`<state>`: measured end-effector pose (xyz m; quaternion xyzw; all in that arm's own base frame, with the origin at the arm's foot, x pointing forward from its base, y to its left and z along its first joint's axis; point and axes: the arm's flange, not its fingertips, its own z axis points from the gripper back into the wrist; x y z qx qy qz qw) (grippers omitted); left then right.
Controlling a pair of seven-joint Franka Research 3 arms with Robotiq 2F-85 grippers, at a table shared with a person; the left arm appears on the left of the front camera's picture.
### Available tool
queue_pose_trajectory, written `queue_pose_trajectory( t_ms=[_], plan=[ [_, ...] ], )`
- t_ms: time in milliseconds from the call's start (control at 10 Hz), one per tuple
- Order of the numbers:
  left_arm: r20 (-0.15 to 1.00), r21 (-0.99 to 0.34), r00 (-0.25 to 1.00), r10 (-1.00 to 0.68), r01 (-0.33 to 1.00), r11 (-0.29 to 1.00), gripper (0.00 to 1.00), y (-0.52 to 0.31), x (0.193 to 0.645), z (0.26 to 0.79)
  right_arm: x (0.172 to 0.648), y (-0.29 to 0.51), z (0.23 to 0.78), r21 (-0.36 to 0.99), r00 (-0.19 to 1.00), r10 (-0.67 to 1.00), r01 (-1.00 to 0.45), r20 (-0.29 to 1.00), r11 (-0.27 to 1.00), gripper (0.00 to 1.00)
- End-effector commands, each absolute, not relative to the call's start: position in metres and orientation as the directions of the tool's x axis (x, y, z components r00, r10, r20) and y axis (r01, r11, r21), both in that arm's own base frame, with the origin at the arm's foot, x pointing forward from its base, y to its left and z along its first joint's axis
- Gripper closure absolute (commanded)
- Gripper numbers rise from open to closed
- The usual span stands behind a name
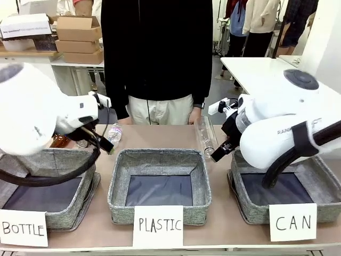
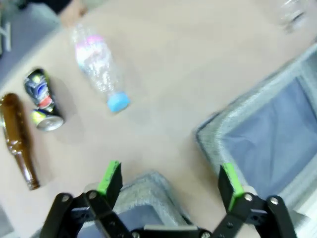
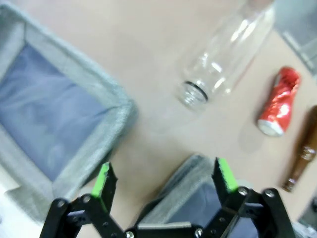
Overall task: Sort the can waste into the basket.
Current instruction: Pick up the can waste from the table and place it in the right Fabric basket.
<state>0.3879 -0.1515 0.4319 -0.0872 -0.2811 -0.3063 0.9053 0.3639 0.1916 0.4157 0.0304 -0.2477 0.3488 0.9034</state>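
left claw (image 2: 171, 179) and right claw (image 3: 163, 179) both stand spread wide, with nothing between the pads.

front view: your can basket (image 1: 248, 205) is the bin on the robot's right end of the bench (image 1: 160, 138), behind the "can" card. what shows of its floor is bare, and the right arm hangs over its far left corner.

left wrist view: the dark can (image 2: 43, 100) lies on its side on the bench, silver end toward the camera. it sits just beside a brown bottle (image 2: 17, 139) and near a plastic bottle (image 2: 101, 74), well away from the claw, which hovers over a bin corner.

right wrist view: the red can (image 3: 280, 101) lies on its side, dented, near a clear bottle (image 3: 225, 54).

expect both cans to be light, thin-walled and slick. they will likely roll if you nudge them and crumple if you squeeze hard. take each across the middle of its body with the pads square to the sides, and close gently. on the red one, pick a stretch where the wall looks fairly even, since the dents could let it twist out.
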Motion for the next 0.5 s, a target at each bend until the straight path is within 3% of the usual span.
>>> queue_pose_trajectory(
  t_ms=[0, 100, 300, 400],
  plan=[
    [0.642, 0.047, 0.602, -0.475, 0.587, 0.808, 0.0, -0.074, 0.329, 0.536, 0.273, 0.166, 0.51, -0.198, 0.557, 0.658, -0.667, 0.507, 0.718, 0.0],
    [0.697, 0.117, 0.542, -0.47, 0.56, 0.82, 0.0, -0.05, 0.299, 0.551, 0.241, 0.149, 0.523, -0.305, 0.563, 0.64, -0.578, 0.523, 0.757, 0.0],
    [0.677, 0.169, 0.516, -0.524, 0.584, 0.794, 0.0, -0.04, 0.267, 0.536, 0.203, 0.117, 0.522, -0.346, 0.624, 0.513, -0.379, 0.589, 0.858, 0.0],
    [0.698, 0.098, 0.555, -0.453, 0.553, 0.827, 0.0, -0.055, 0.322, 0.58, 0.276, 0.171, 0.553, -0.275, 0.561, 0.629, -0.589, 0.538, 0.76, 0.0]
  ],
)
